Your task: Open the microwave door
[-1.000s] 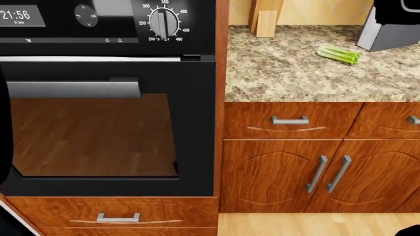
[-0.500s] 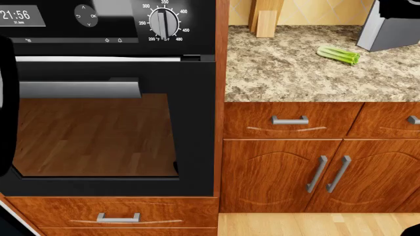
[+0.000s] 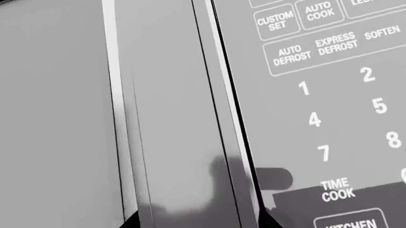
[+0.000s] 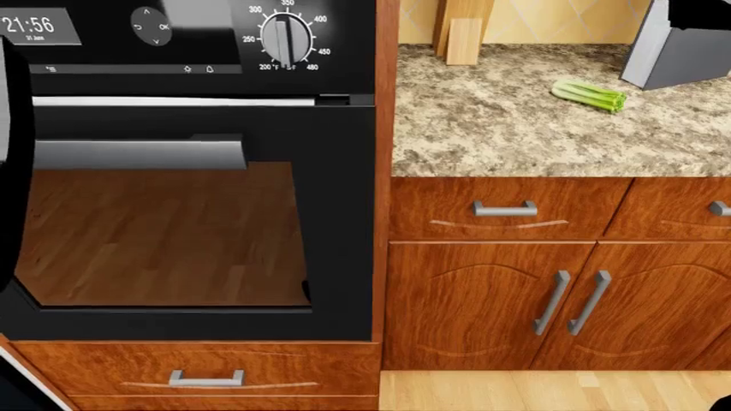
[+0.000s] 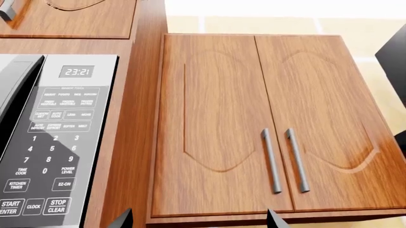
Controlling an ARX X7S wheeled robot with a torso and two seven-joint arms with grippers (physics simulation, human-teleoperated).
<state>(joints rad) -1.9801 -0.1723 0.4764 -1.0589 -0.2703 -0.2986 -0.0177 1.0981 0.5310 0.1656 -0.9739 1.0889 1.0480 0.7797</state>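
Observation:
The grey microwave fills the left wrist view. Its flat door [image 3: 51, 118] ends in a lighter vertical handle, with the keypad [image 3: 330, 118] beside it. My left gripper [image 3: 198, 221] is closed on the handle. One fingertip [image 3: 131, 222] shows on the door side of the handle, the other on the keypad side. The handle is pinched between them. In the right wrist view the microwave door [image 5: 13, 90] is a sliver next to the keypad [image 5: 54, 142]. My right gripper [image 5: 199, 219] is open, holds nothing and faces a wooden cabinet. The head view does not show the microwave.
A black wall oven [image 4: 183, 214] with a silver bar handle [image 4: 137, 154] fills the head view's left. My left arm [image 4: 9, 171] is a dark shape at that edge. On the granite counter [image 4: 502, 128] lie celery [image 4: 590, 94] and a grey block [image 4: 680, 56]. A two-door cabinet [image 5: 254, 123] stands beside the microwave.
In the head view the dark shape of my left arm has climbed along the left edge. The scene has otherwise stayed the same.

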